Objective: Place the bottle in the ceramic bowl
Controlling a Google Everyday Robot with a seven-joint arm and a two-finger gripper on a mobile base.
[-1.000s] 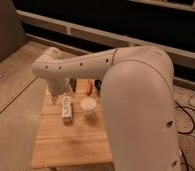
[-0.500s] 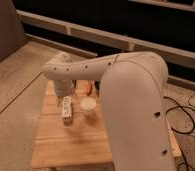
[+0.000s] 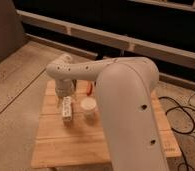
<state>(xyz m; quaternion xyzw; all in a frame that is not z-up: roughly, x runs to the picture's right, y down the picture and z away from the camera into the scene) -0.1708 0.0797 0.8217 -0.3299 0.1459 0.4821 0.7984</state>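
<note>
My wrist has slid a bit right and down since a moment ago, and the bottle (image 3: pixel 67 109) hasn't budged. It's slim and whitish with faint dark marks, lying on the bench (image 3: pixel 66 145) just left of the cup (image 3: pixel 88 106). My tool (image 3: pixel 65 96) hangs at its far end. It's not gripping.

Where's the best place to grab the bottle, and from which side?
Likely across its slim middle, from straight above: the bottle lies flat on the table, its long sides free, the cup beside it. The gripper hangs over its far end.
</note>
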